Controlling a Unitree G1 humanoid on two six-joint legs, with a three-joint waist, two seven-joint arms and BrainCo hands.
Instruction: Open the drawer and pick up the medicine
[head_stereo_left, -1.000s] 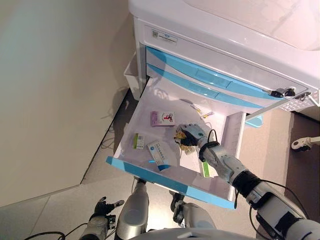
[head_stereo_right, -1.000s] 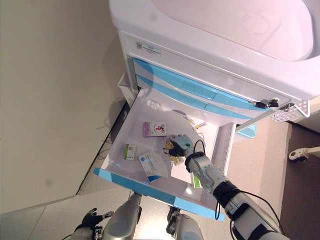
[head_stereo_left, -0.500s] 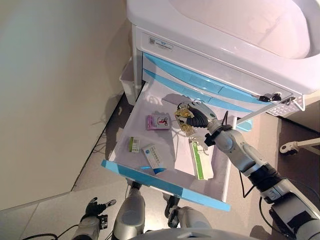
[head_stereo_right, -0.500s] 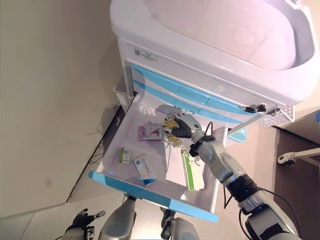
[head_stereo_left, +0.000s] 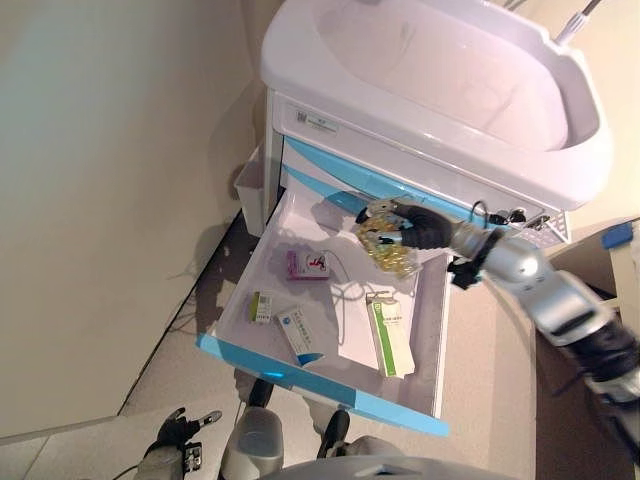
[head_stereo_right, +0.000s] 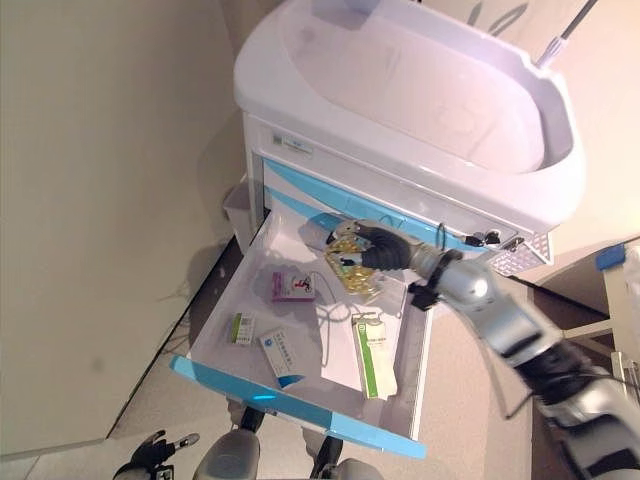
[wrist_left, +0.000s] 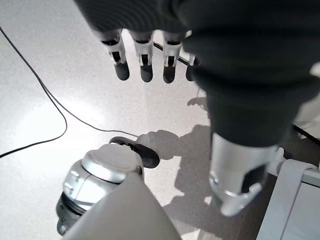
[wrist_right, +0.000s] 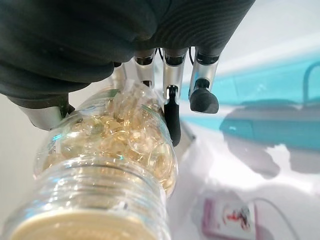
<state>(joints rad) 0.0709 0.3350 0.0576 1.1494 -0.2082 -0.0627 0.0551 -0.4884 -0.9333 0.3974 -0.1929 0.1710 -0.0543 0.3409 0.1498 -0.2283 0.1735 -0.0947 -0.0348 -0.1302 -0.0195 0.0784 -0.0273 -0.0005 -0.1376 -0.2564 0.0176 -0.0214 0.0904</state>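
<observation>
The white drawer with a blue front (head_stereo_left: 320, 388) stands pulled open. My right hand (head_stereo_left: 425, 228) is shut on a clear bottle of yellow capsules (head_stereo_left: 385, 248) and holds it above the back of the drawer, clear of the drawer floor. In the right wrist view my fingers (wrist_right: 172, 95) curl round the bottle (wrist_right: 115, 150). In the drawer lie a purple box (head_stereo_left: 307, 265), a small green box (head_stereo_left: 262, 306), a blue and white box (head_stereo_left: 300, 336) and a long green and white box (head_stereo_left: 388, 338). My left hand (wrist_left: 145, 55) hangs low over the floor, fingers straight, empty.
The drawer belongs to a white cart with a basin-shaped top (head_stereo_left: 430, 80) and closed blue drawers (head_stereo_left: 345, 180) above the open one. A beige wall (head_stereo_left: 110, 180) runs close along the left. A white sheet (head_stereo_left: 355, 320) lies on the drawer floor.
My right hand has lifted the bottle of capsules off the drawer floor and carried it up toward the cart's closed drawers. The camera has shifted too. The boxes lie as before.
</observation>
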